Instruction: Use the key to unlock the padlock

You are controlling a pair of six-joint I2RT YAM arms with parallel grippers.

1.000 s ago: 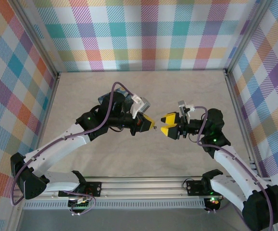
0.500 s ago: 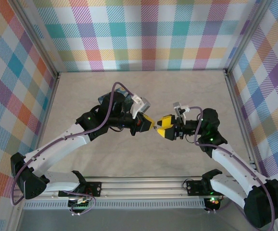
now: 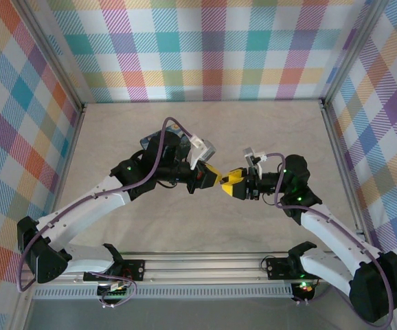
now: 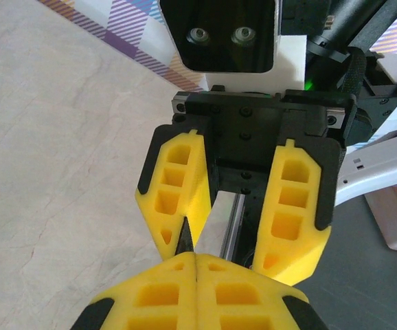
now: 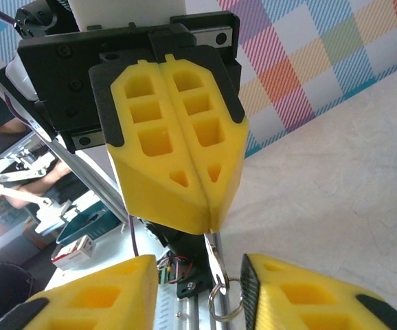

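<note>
We see the left gripper (image 5: 207, 221) pressed fully closed, pinching the key (image 5: 214, 265) at its tips. The key juts out from them with a ring (image 5: 220, 302) at its end. The right gripper (image 4: 222, 253) faces it tip to tip, jaws partly open and closing, one finger on either side of the key. Where the padlock lies we cannot tell. Both grippers hover over a pale marbled table (image 3: 205, 124), a blue tin (image 3: 148, 141) behind the left arm, plaid walls (image 3: 205, 48) around.
</note>
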